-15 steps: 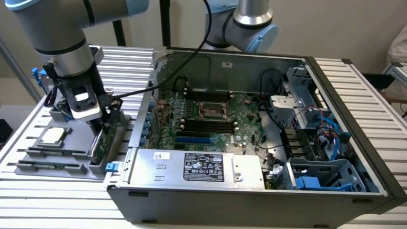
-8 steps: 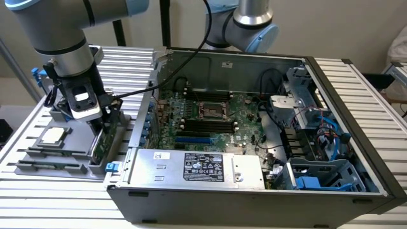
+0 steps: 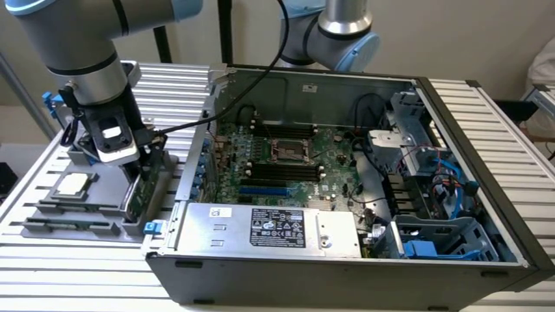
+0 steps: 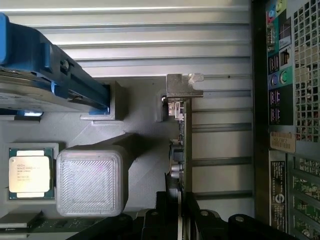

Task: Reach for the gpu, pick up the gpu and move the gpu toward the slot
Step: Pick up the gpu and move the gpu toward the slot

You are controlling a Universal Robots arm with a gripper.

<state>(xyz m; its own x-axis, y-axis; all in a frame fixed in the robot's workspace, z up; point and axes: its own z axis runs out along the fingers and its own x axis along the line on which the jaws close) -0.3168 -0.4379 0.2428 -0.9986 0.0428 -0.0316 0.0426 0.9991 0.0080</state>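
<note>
Plainly, beside the open computer case (image 3: 347, 195) on the slatted desk (image 3: 511, 130), the grey holder tray (image 3: 104, 195) at the exterior view's left carries the gpu (image 3: 136, 192). The card stands on edge along the tray's side nearest the case, with its silver bracket (image 4: 184, 86) at one end. The end effector (image 4: 180, 197) is drawn narrow, clamped across the card's upper edge. Being so thin, the board is probably light and stiff but fragile, so it is best pinched on bare board edge and lifted straight, without flexing.
</note>
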